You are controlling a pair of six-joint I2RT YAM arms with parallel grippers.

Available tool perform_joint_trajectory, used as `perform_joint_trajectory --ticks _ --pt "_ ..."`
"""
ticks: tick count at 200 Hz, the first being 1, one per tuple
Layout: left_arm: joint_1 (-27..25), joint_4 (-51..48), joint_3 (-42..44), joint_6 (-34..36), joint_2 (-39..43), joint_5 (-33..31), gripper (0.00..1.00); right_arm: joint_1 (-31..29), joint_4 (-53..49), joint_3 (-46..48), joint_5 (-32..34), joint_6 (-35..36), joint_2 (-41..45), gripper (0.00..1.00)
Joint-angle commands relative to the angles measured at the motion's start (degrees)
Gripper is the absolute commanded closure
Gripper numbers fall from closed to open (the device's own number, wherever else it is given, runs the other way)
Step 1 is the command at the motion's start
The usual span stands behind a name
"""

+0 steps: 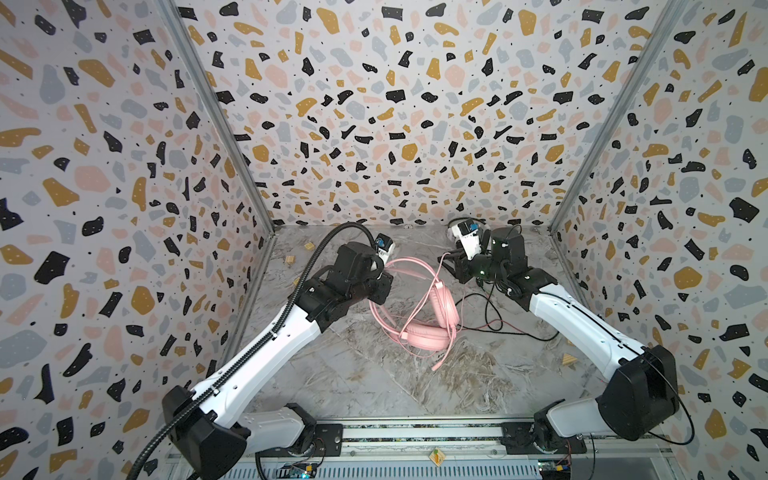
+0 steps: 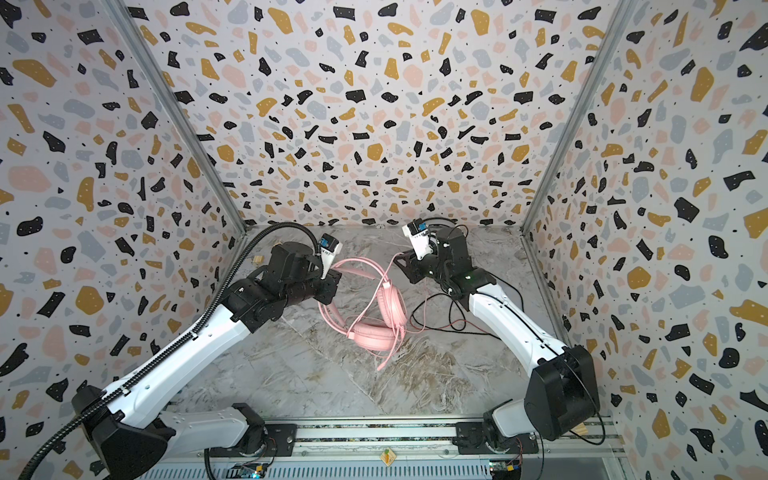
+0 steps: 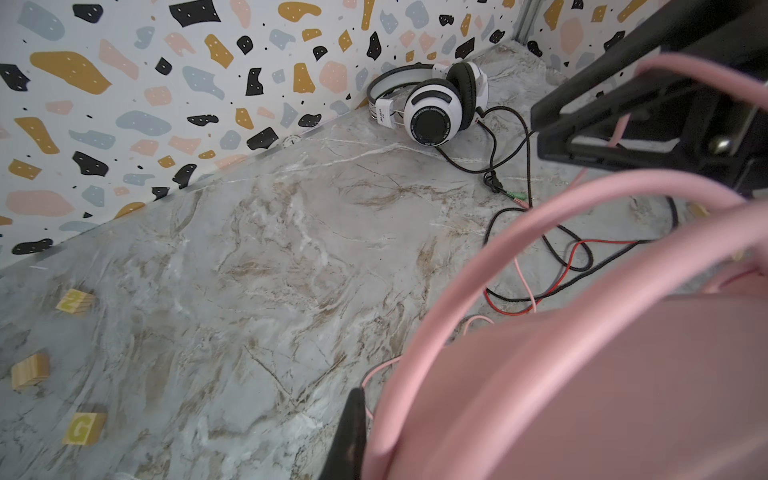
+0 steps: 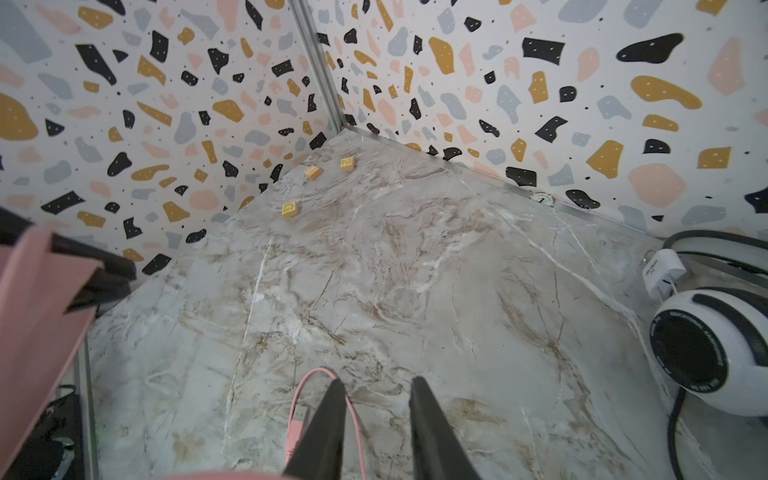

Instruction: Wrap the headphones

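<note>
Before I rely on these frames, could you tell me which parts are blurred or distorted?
Left wrist view: the pink headphones loom out of focus near the lens, while the white-and-black headphones by the wall are sharp. Right wrist view: the right gripper is slightly soft, the table sharp. Both top views: wide-angle bending of the walls.

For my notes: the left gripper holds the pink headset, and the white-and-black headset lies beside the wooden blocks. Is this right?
The place is wrong: the white-and-black headset lies by the back wall, far from the wooden blocks, as the left wrist view shows. The rest stands.
</note>
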State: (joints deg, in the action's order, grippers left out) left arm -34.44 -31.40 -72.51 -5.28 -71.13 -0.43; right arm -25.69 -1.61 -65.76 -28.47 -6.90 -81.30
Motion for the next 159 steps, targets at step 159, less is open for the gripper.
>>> perform_joint_trajectory --ticks 159 --pt "2.8 9.5 -15.7 -20.9 2.3 17.8 1.00 0.8 52.2 14.0 -23.9 -24.4 -20.8 0.46"
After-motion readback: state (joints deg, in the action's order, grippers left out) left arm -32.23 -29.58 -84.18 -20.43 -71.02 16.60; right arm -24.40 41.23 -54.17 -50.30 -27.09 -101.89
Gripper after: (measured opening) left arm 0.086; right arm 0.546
